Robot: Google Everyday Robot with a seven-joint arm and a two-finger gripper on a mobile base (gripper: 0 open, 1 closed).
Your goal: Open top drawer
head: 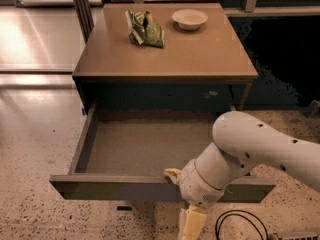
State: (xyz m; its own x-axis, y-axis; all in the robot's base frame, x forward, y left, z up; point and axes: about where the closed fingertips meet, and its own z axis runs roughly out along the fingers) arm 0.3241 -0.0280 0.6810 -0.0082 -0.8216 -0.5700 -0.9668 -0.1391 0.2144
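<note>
The top drawer (110, 188) stands pulled far out from under the brown tabletop (170, 54). Its dark olive front runs across the lower part of the view, and its shallow grey-brown inside (145, 146) holds nothing. My white arm (250, 149) comes in from the right and bends down over the drawer front. My gripper (187, 219) sits at the drawer front right of centre; one pale finger (173, 174) hooks over the front's top edge and another (191, 224) hangs below it.
A green snack bag (145, 28) and a small pale bowl (189, 18) sit on the tabletop at the back. A black cable (235, 224) loops on the speckled floor at lower right. Shiny floor lies to the left.
</note>
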